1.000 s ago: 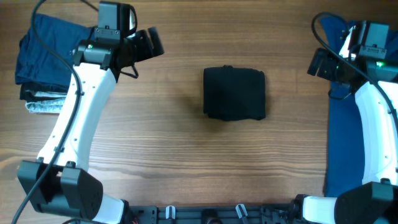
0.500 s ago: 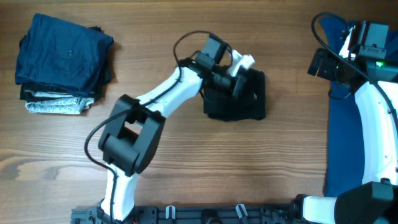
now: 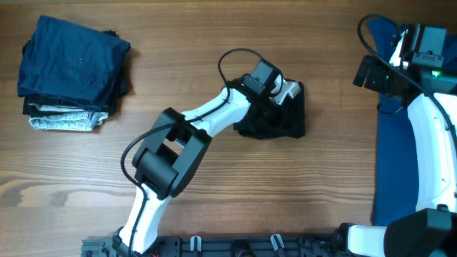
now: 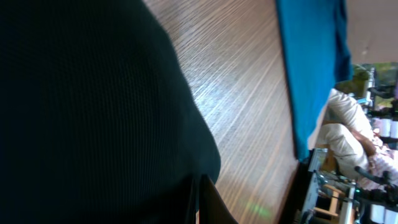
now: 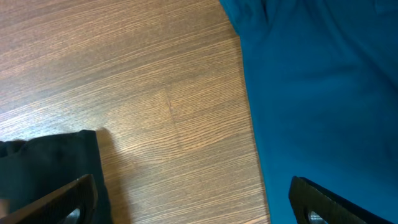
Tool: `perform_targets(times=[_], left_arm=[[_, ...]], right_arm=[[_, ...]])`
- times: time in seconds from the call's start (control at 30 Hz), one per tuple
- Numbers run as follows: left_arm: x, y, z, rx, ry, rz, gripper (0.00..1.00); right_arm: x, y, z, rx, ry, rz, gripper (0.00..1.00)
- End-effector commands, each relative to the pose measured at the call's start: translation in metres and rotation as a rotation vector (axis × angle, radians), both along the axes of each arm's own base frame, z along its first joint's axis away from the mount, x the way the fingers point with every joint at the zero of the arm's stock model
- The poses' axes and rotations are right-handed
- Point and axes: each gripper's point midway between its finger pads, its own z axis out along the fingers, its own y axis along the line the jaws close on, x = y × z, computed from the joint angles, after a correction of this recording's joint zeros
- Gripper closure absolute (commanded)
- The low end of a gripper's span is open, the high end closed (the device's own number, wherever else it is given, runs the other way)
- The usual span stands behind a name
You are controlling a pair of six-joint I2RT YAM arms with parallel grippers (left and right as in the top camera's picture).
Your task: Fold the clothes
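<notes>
The clothes here are a black shirt [image 3: 275,114], folded into a square at the table's middle, and a bright blue shirt [image 3: 396,164] spread flat along the right edge. My left gripper [image 3: 283,90] rests on the black shirt's near right part. In the left wrist view its fingers [image 4: 200,202] are pressed together with the black shirt [image 4: 87,112] bunched at their tips. My right gripper [image 5: 199,208] hovers open over bare wood, with the black shirt [image 5: 50,171] to one side and the blue shirt [image 5: 323,93] to the other. In the overhead view the right gripper [image 3: 365,73] is at the far right.
A stack of folded garments [image 3: 71,71], dark blue on top, lies at the far left of the wooden table [image 3: 214,185]. Beyond the table's right edge, the left wrist view shows equipment and a seated person [image 4: 354,130].
My left arm swung from beside the folded stack to the black shirt, and its gripper went from open to shut. In the last half second it shifted slightly right. The right arm stayed still.
</notes>
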Motion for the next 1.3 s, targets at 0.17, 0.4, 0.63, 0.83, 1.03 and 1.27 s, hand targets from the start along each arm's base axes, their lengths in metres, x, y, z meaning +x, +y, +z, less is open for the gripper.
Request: perform_targets(times=[0.17,0.4,0.63,0.83,1.03,1.27], left_arm=[[-0.008,0.003,-0.06,0.117,0.045,0.019,0.96],[0.037,-0.015,0.075,-0.056,-0.283,0.095,0.96],[0.055,-0.014,0.013,0.029,-0.282,0.135,0.96],[0.053,-0.012,-0.022,0.061,-0.233,0.13,0.96],[0.104,-0.016,0.09,-0.111,-0.469,0.227,0.94],[0.126,-0.001,0.018,-0.013,-0.426,0.27,0.96]], right_arm=[[-0.002,-0.002,-0.004,-0.013,0.013,-0.009,0.01],[-0.002,-0.002,-0.004,-0.013,0.014,-0.009,0.01],[-0.002,-0.002,-0.004,-0.013,0.013,-0.008,0.01],[-0.002,-0.002,-0.004,-0.013,0.013,-0.009,0.0],[-0.002,-0.002,-0.004,-0.013,0.013,-0.009,0.01],[-0.002,-0.002,-0.004,-0.013,0.014,-0.009,0.01]])
